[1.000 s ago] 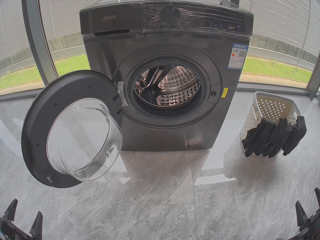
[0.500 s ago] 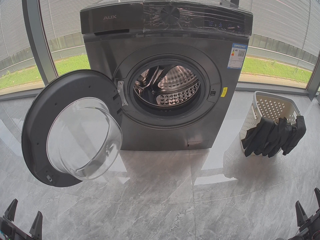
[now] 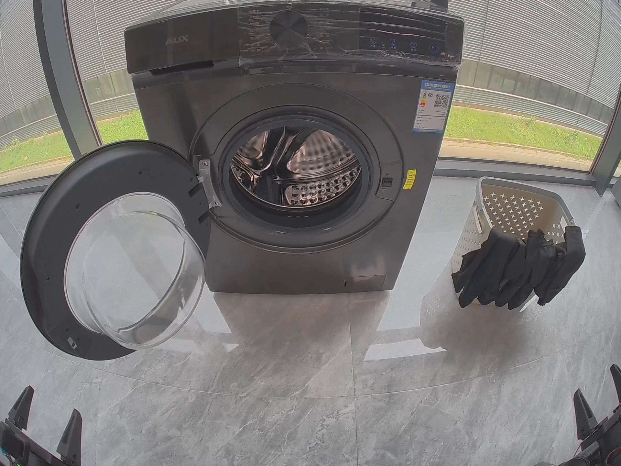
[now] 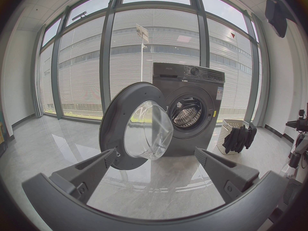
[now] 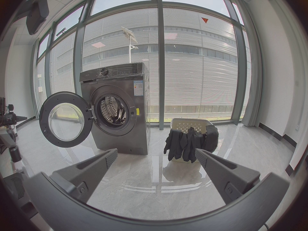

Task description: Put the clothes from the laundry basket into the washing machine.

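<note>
Grey stone-look tiles, polished and reflective, cover the floor (image 3: pixel 291 383) of a room walled with tall windows (image 3: pixel 537 53). One dark grey front-loading washing machine (image 3: pixel 304 92) stands against the glass, with clear plastic film over its control panel (image 3: pixel 349 30). It carries two stickers: a blue and white label (image 3: pixel 433 106) on the upper front and a small yellow sticker (image 3: pixel 409 179) beside the opening. Its single round door (image 3: pixel 45 228) is swung wide open to the robot's left, hinged at the left of the opening, and it juts out over the floor. The steel drum (image 3: pixel 294 169) is exposed behind it. One white perforated laundry basket (image 3: pixel 517 211) sits on the floor just to the right of the machine. The clothes (image 3: pixel 511 266) are a dark bundle draped over the basket's near rim and hanging down its outside. How many pieces are in the bundle cannot be told. Bare floor lies between the basket and the two grippers. The left gripper (image 3: pixel 50 404) and the right gripper (image 3: pixel 596 381) sit low at the near corners, well apart from the basket and the machine. Each has two dark fingers spread wide with nothing held between them.
</note>
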Robot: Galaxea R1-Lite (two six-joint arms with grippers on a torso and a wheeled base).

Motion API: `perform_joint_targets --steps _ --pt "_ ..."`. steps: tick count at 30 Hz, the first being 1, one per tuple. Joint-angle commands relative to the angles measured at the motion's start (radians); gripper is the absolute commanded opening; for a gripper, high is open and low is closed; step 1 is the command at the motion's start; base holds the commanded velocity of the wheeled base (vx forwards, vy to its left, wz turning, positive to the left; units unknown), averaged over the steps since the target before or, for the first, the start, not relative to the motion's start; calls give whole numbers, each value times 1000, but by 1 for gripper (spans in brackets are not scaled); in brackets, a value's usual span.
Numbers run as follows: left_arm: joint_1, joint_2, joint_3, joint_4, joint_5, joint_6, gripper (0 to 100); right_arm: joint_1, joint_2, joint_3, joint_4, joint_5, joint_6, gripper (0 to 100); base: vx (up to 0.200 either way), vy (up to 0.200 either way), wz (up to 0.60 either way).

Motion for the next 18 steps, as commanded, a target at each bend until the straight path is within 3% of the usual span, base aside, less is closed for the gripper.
perform_joint_targets --steps 1,18 --pt "-1 -17 18 0 0 0 100 0 -11 18 0 0 -1 100 0 -200 0" --pt "-1 -17 18 0 0 2 100 0 -11 18 0 0 -1 100 0 -200 0"
